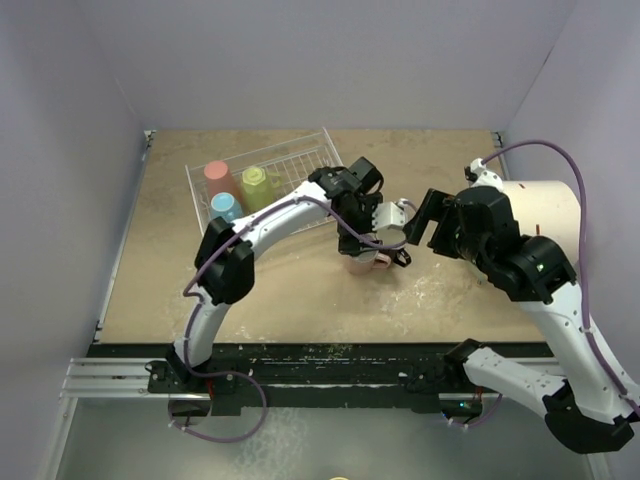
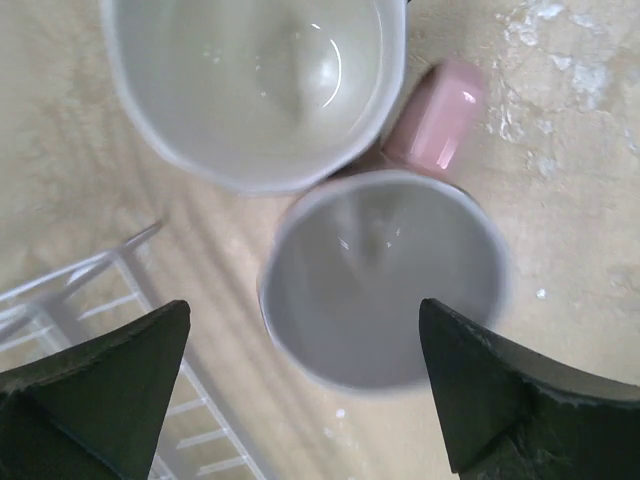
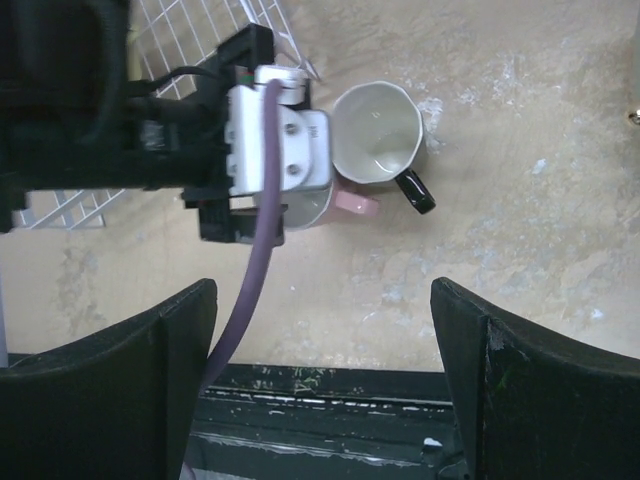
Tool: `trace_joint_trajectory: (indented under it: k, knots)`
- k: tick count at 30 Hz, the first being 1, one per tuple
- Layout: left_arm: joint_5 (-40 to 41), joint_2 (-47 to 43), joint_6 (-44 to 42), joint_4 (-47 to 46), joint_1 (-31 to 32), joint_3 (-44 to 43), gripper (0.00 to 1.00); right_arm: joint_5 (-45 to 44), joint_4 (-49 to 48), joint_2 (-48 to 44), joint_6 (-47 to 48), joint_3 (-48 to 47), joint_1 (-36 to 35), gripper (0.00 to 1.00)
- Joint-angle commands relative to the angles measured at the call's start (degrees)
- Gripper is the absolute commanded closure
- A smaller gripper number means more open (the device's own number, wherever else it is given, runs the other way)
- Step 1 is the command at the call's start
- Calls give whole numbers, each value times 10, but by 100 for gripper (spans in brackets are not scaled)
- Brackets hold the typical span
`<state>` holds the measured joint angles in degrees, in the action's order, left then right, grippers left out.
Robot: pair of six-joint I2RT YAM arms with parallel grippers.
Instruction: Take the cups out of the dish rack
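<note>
The white wire dish rack (image 1: 290, 160) stands at the back left with three cups in it: coral-red (image 1: 217, 175), yellow-green (image 1: 257, 185) and light blue (image 1: 226, 207). A light pink cup (image 2: 385, 280) stands upright on the table just right of the rack, its handle (image 2: 440, 115) pointing right. My left gripper (image 2: 300, 310) hovers open right over it, fingers clear of its rim. The black-handled cup (image 3: 378, 132) stands upright, touching the pink one. My right gripper (image 3: 325, 290) stands open and empty to the right of both cups.
A big cream cylinder (image 1: 548, 210) stands at the right, behind my right arm. The rack's corner (image 2: 100, 290) lies close to the left of the pink cup. The left arm's purple cable (image 3: 250, 250) hangs in front of my right gripper. The table's near edge (image 3: 330, 385) runs along a black rail.
</note>
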<state>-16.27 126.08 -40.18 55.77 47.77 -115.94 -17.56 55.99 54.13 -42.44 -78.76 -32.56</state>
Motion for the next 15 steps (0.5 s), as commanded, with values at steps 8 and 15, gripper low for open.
trace_joint_trajectory:
  k: [8,15]
  knots:
    - [52,-151,22,119,-30,-94,1,-2,-77,65,33,-24,2,9]
    - [52,-290,40,108,-187,18,0,38,-195,168,84,-47,-4,0]
